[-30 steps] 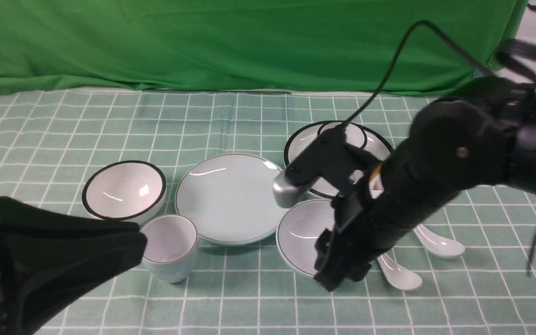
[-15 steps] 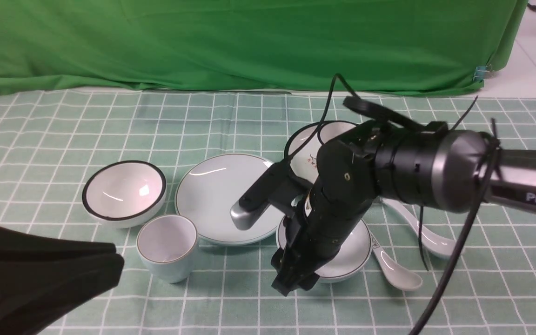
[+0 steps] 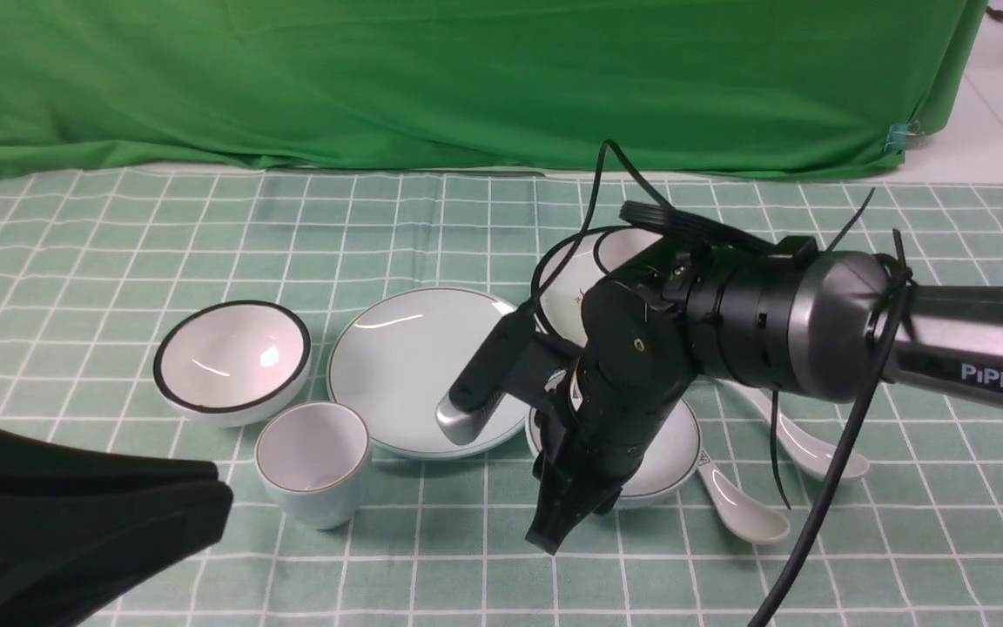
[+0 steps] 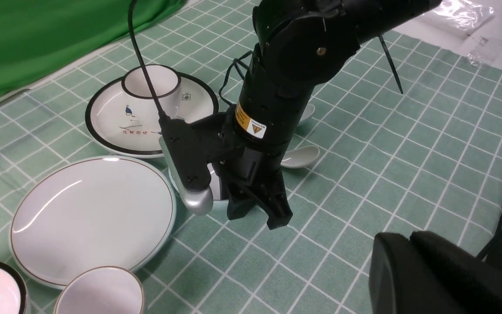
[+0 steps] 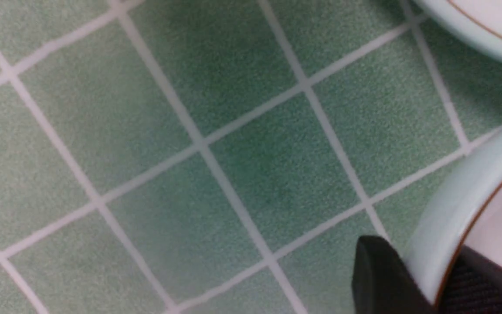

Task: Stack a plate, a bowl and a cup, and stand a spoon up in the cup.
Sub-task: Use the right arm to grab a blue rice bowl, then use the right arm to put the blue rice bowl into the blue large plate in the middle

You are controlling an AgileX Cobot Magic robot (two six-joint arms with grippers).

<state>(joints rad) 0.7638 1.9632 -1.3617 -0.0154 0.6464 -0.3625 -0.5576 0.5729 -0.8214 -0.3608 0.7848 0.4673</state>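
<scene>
Now the right gripper (image 3: 558, 527) is pinching the near rim of the bowl (image 3: 680, 440). In the right wrist view, one finger is pressing on the outer wall and the other is sitting inside the rim. The bowl is sitting right of the middle of the desk (image 3: 118, 244), toward its near edge and just beside the plate (image 3: 414, 366), which is lying flat at the desk's middle. The cup (image 3: 314, 457) is standing upright toward the near edge, just off the plate's front left. The spoon (image 3: 819, 453) is lying further toward the right edge, beside the marked spoon (image 3: 750, 514). Toward the far edge, a black-rimmed cup (image 3: 632, 248) is standing on a black-rimmed plate (image 3: 567, 292), and a black-rimmed bowl (image 3: 232, 357) is sitting toward the left edge. The left gripper (image 3: 205, 501) is hovering over the near left corner, its jaws pressed together and holding nothing.
</scene>
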